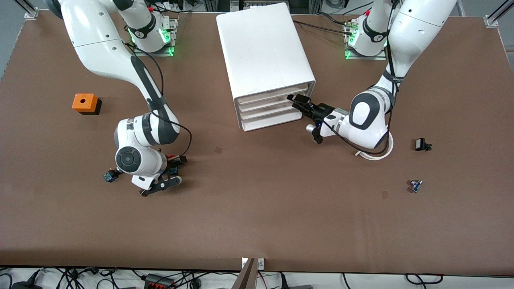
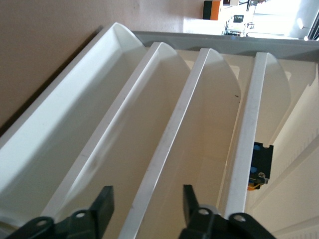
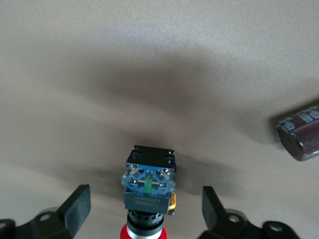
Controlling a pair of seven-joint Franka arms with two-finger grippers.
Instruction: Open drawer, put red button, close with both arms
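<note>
- The red button [image 3: 146,219] lies on its side on the table [image 1: 257,208] toward the right arm's end, mostly hidden under the right arm's wrist in the front view. The right wrist view shows its blue base and black body pointing away from the camera, red cap nearest it.
- The right gripper [image 3: 144,209] sits low over the button, its jaws wide apart with one finger on each side and touching nothing. That straddle reads to me as the line-up for a pinch across the body.
- A dark cylinder [image 3: 301,132], seemingly a capacitor, lies near the button; I judge it far enough off to stay out of the grasp.
- Another small blue-based part [image 1: 109,176] lies just beside the right arm's wrist.
- The drawer [image 2: 197,124], second from the top of the white cabinet [image 1: 263,52], looks fully pushed in, its front level with the others.
- The left gripper [image 2: 144,209] is at the cabinet's front, jaws apart and astride the lip of a drawer. From the front view I take it to be the second one, placed to hook and pull it out.
- Something black and blue [image 2: 259,164] shows in the top drawer's slot.
- An orange box [image 1: 84,103] stands well apart, toward the right arm's end.
- Two small dark parts [image 1: 422,144] [image 1: 415,185] lie toward the left arm's end, plainly not involved.
</note>
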